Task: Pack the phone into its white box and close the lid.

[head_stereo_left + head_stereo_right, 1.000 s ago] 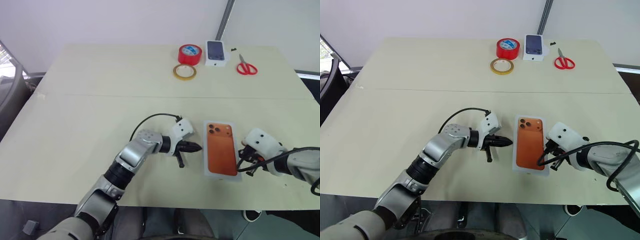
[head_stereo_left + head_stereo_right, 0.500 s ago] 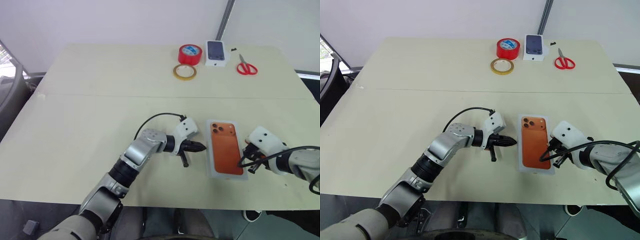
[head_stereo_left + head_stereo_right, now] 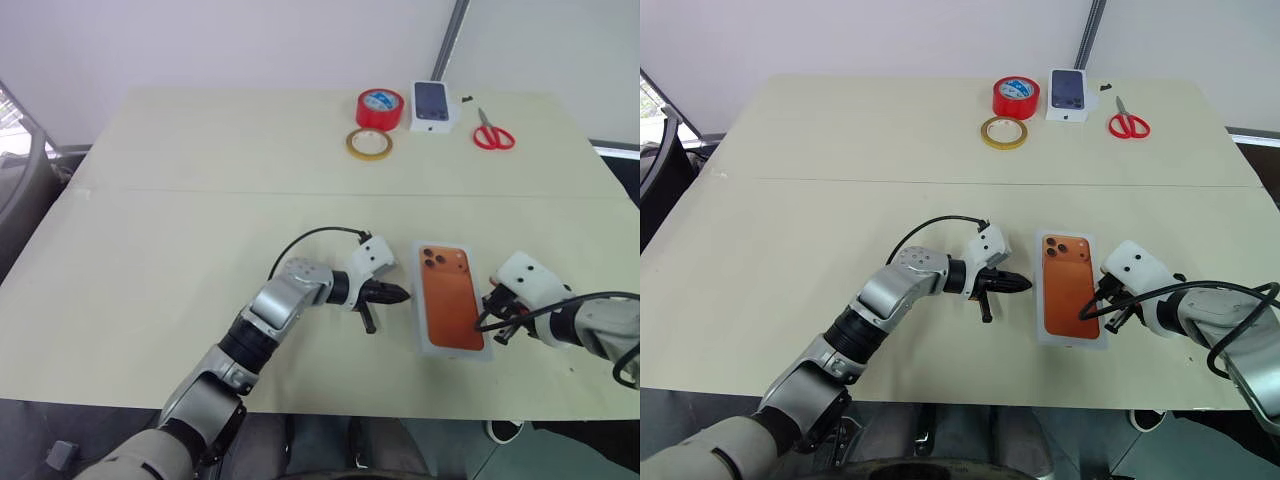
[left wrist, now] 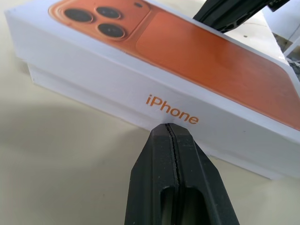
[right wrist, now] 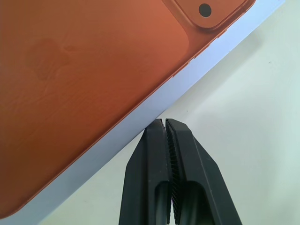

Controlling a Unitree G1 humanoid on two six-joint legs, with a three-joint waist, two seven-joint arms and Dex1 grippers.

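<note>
Where it rests, the lid (image 3: 452, 309) shows an orange phone picture.

Red tape roll (image 3: 380, 107), yellow tape ring (image 3: 369, 144), small white phone box (image 3: 432, 105), red scissors (image 3: 492, 131) along the desk's (image 3: 180, 200) far edge.

Lighting was bright, even and diffuse, with only soft, short shadows on the table (image 3: 180, 250) beneath the left gripper (image 3: 398, 294). No glare was noted. In the left wrist view the fingers (image 4: 176, 187) nearest the camera were slightly soft.
</note>
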